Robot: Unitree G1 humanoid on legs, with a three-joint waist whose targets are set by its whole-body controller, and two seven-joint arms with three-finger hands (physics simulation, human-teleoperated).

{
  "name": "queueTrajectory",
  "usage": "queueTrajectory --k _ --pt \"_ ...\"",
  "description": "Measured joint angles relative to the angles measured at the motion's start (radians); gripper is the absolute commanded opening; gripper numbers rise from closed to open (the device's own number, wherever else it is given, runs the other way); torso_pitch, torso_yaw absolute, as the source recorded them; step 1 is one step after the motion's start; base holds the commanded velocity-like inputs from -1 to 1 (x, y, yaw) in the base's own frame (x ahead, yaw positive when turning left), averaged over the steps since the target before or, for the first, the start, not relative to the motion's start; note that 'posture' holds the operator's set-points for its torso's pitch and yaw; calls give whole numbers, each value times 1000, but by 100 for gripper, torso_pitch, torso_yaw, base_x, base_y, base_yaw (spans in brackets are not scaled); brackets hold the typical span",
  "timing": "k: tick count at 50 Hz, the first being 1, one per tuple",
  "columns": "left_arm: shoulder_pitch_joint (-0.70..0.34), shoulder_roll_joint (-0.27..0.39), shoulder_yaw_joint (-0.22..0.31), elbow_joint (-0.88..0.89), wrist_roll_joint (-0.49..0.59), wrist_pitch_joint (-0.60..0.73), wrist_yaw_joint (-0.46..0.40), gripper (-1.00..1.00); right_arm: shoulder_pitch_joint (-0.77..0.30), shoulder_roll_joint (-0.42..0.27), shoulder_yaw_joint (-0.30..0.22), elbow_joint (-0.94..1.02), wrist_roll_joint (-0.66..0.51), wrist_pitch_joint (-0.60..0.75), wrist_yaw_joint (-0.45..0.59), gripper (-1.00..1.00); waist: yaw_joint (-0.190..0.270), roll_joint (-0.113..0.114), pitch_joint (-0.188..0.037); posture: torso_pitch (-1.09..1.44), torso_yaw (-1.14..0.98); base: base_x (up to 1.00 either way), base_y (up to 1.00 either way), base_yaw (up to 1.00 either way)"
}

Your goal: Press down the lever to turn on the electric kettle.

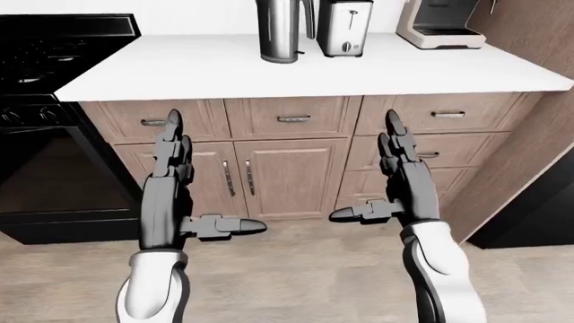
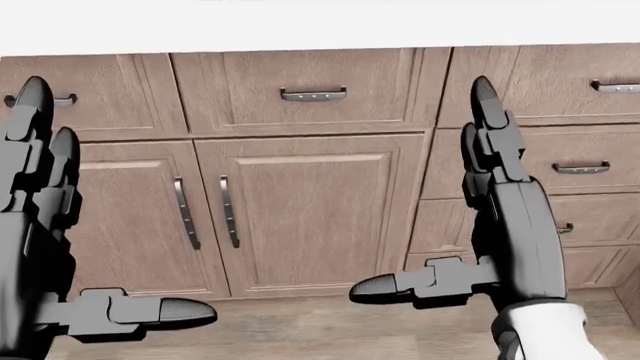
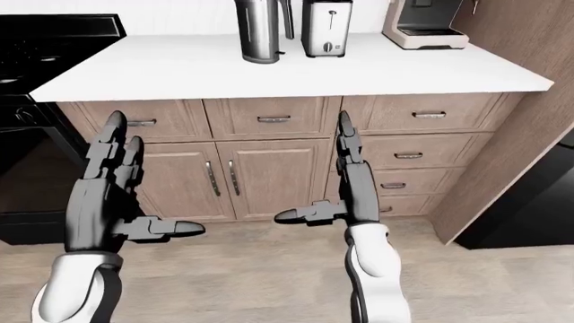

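Kettle [image 1: 280,30] upright on counter [image 1: 206,70], contents unseen; left hand [image 1: 170,185], right hand [image 1: 401,178] spread wide.
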Motion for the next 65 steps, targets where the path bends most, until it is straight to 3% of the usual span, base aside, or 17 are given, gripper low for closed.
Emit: queueTrajectory --k 1,7,11,14,18,23,24,30,34,43,46,50,53,54,55,59,65 --pt "-2 0 0 -2 0 -1 0 100 -1 0 1 -2 0 -1 1 100 -1 -23 -2 0 0 0 0 24" --pt "0 -7 -20 17 -5 6 -6 100 7 -7 -19 18 -6 12 -4 100 -12 -5 3 0 0 0 0 23" --pt "-5 -6 -15 2 -2 -2 -2 100 0 -6 -12 1 -5 9 -2 100 -10 43 11 0 0 0 0 24" --pt "-6 -6 -16 -3 -2 -7 -2 100 -3 -6 -10 -5 -6 4 -1 100 -13 98 2 0 0 0 0 23" --pt "9 -1 4 13 3 -1 3 100 7 6 15 15 0 7 6 100 5 79 5 0 0 0 0 12" --pt "1 -1 0 4 3 -8 4 100 0 1 -6 1 5 1 -6 100 5 -3 5 0 0 0 0 0" --pt "1 -4 -3 4 2 -9 3 100 -1 -2 -9 -4 4 -3 -8 100 6 -10 6 0 0 0 0 0" --pt "3 -6 -14 15 -3 4 -4 100 10 -4 -17 -1 -1 1 -15 100 -7 34 8 0 0 4 0 0" --pt "-1 -4 -12 2 -2 0 -4 100 10 -3 -14 -6 -1 2 -14 100 -11 44 10 0 0 9 0 0" --pt "3 -3 -4 -4 3 4 0 100 5 -3 -4 -17 2 -6 -8 100 -10 11 14 0 0 10 0 0" --pt "0 -7 -17 -2 0 8 -4 100 9 -7 -17 -12 -3 -1 -11 100 -17 32 12 0 0 10 0 0" --pt "-1 -6 -21 -5 -3 7 -9 100 10 -7 -23 -10 -7 4 -15 100 -16 39 8 0 0 10 0 0" --pt "-3 -5 -14 -8 -1 6 -6 100 3 -7 -16 -19 -6 -5 -13 100 -16 81 16 0 0 17 0 0" --pt "-4 -2 -9 -9 0 6 -5 100 2 -3 -12 -22 -5 -9 -11 100 -13 85 19 0 0 20 0 0" --pt "-2 0 -4 -7 2 6 -3 100 4 1 -4 -19 -4 -10 -9 100 -6 74 23 0 0 19 0 0" --pt "2 -1 3 2 7 16 2 100 11 1 4 -10 1 -3 0 100 0 78 17 0 0 20 0 0" --pt "-6 0 -2 -14 5 7 0 100 4 0 -4 -24 -3 -13 -6 100 6 15 16 0 0 20 0 0"
